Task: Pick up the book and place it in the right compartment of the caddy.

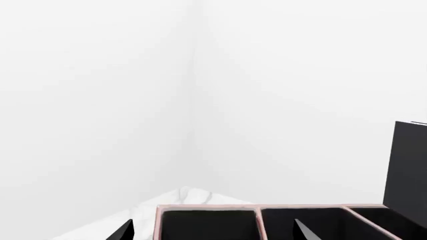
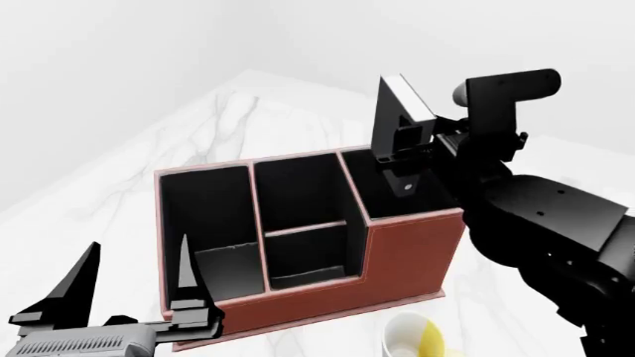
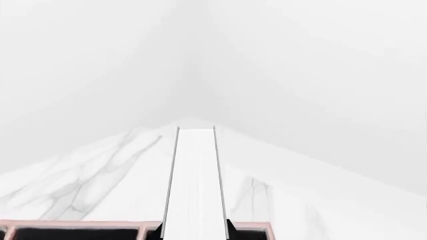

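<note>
The caddy (image 2: 417, 253) is a reddish-brown box with three black-lined sections, standing mid-table. My right gripper (image 2: 401, 152) is shut on the book (image 2: 400, 111), a dark hardcover with white page edges. The book hangs upright and slightly tilted just above the right compartment (image 2: 397, 195), its lower end near the rim. In the right wrist view the white page edges of the book (image 3: 194, 180) fill the gap of the right gripper (image 3: 195, 234), with the caddy's pink rim (image 3: 73, 223) below. My left gripper (image 2: 134, 279) stands open at the caddy's near left corner. The left wrist view shows the left gripper (image 1: 213, 232) empty over the caddy (image 1: 207, 206), with the book (image 1: 407, 165) at the edge.
A white-and-yellow mug (image 2: 417, 338) stands on the white marble table (image 2: 198, 126) in front of the caddy's right end, under my right arm (image 2: 546, 216). White walls meet in a corner behind the table.
</note>
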Robot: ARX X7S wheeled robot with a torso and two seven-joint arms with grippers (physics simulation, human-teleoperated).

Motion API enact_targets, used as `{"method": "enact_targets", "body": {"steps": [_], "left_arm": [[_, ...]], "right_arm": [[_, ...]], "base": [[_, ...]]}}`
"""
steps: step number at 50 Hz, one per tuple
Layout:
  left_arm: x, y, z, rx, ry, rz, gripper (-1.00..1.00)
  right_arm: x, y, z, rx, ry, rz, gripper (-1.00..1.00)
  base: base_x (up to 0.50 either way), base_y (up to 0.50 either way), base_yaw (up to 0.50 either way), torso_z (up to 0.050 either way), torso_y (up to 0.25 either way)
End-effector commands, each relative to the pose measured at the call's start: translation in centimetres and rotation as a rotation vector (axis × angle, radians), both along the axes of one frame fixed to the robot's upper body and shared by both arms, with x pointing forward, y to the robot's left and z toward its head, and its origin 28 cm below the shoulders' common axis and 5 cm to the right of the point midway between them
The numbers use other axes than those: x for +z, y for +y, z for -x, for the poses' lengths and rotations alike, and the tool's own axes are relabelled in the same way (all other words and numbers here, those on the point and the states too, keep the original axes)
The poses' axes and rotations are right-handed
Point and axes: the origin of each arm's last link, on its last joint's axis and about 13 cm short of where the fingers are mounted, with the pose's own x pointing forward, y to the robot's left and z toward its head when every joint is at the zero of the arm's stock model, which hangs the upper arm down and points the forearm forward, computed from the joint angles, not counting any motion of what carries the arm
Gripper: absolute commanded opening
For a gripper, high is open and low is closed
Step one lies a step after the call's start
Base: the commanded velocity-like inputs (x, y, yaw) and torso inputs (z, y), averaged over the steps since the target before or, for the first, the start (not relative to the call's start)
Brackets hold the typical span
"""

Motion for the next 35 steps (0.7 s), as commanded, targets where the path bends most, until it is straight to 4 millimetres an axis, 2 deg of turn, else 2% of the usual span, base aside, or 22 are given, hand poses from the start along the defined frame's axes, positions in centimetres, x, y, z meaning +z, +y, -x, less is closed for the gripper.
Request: {"method": "enact_targets", "body": {"steps": [1, 35], "left_arm": [[0.0, 0.0, 0.0, 0.0, 0.001, 0.001, 1.0], [0.0, 0.0, -0.1, -0.001, 0.002, 0.002, 1.0]], "right_arm": [[0.3, -0.4, -0.4, -0.027, -0.037, 0.015, -1.0], [-1.9, -0.4, -0.7, -0.016, 0.012, 0.016, -1.0]], "base": [[0.0, 0.0, 0.0, 0.0, 0.0], [0.0, 0.0, 0.0, 0.0, 0.002]]}}
